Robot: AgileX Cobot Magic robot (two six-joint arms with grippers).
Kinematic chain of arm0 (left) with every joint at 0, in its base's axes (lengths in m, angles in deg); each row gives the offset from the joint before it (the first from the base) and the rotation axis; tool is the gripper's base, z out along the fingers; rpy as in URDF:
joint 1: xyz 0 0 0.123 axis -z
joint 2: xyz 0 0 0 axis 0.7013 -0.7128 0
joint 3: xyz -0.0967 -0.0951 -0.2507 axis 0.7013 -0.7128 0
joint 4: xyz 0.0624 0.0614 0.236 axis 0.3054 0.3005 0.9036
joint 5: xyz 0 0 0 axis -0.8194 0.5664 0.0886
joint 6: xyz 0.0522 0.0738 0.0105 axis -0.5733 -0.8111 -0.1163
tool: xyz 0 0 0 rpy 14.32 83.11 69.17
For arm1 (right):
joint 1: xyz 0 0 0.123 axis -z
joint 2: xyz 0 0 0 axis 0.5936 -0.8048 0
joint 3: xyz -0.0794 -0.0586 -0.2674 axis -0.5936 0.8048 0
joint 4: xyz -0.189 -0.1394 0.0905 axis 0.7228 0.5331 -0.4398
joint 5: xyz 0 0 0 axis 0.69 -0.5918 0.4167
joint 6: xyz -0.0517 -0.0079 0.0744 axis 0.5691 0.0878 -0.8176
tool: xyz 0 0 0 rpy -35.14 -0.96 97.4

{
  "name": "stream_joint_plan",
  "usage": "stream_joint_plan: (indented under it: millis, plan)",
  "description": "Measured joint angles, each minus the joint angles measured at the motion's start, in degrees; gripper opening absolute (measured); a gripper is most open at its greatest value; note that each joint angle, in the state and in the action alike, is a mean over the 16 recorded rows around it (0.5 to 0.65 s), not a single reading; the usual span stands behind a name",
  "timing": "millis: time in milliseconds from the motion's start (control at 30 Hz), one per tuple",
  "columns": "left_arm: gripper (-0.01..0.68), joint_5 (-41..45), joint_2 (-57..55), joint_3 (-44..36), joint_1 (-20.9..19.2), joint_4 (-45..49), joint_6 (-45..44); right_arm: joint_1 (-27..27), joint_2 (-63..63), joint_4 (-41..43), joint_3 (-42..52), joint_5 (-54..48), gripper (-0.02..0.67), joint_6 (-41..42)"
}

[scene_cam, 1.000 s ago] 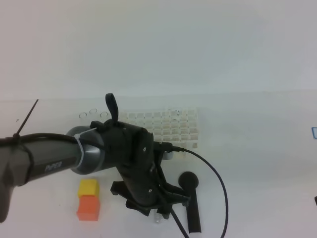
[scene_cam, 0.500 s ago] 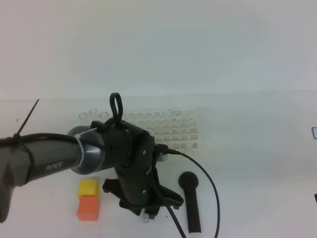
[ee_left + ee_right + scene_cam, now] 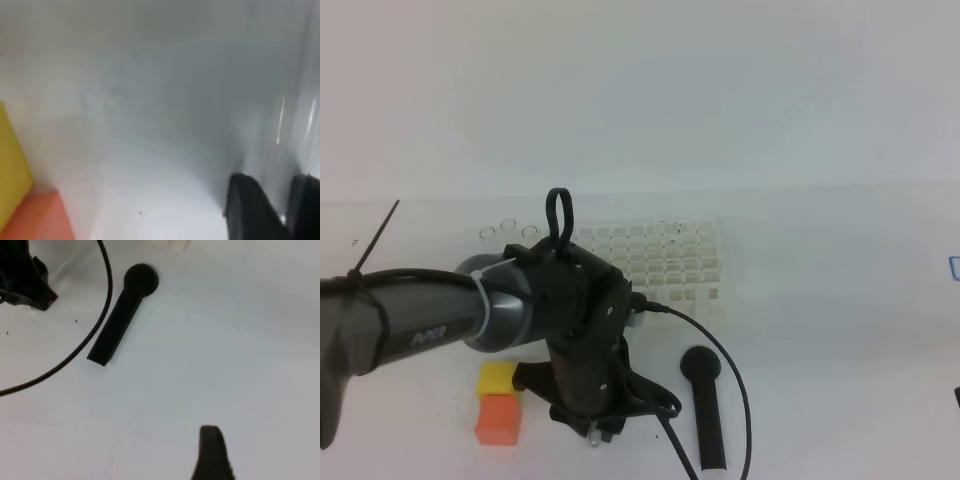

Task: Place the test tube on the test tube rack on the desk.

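Note:
The test tube (image 3: 289, 131) shows in the left wrist view as a faint clear streak with bright glints, held in my left gripper. It runs down between the two dark fingers (image 3: 249, 210) of my left gripper (image 3: 280, 212). These stand close on either side of it. From above, my left gripper (image 3: 594, 430) points down at the desk's front, beside the yellow block. The white test tube rack (image 3: 655, 262) stands behind it. Of my right gripper only one dark finger (image 3: 212, 454) shows, with nothing near it.
A yellow block (image 3: 498, 377) and an orange block (image 3: 498, 419) sit just left of the left gripper. A black rod with a round head (image 3: 706, 405) lies to its right. Clear tubes (image 3: 508, 227) stand at the rack's left end. A black cable (image 3: 735, 400) trails from the left arm.
My left gripper has slid left along the desk's front, toward the blocks. Its fingers have stayed close together around the tube. The right arm has not moved.

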Motion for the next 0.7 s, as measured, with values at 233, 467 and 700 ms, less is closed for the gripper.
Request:
stream_joint_plan:
  millis: [233,467,700]
  plan:
    - [0.119,1.0,0.6,-0.1,0.0,0.2,2.4,0.0,0.0,0.0,0.0,0.2,0.449,0.0]
    - [0.106,2.5,5.6,-0.3,0.0,0.2,4.3,0.0,0.0,-0.5,0.0,0.6,0.446,0.1]
    - [0.106,3.4,16.3,-0.5,0.0,0.8,5.3,0.0,0.0,-2.1,0.0,1.0,0.445,0.5]
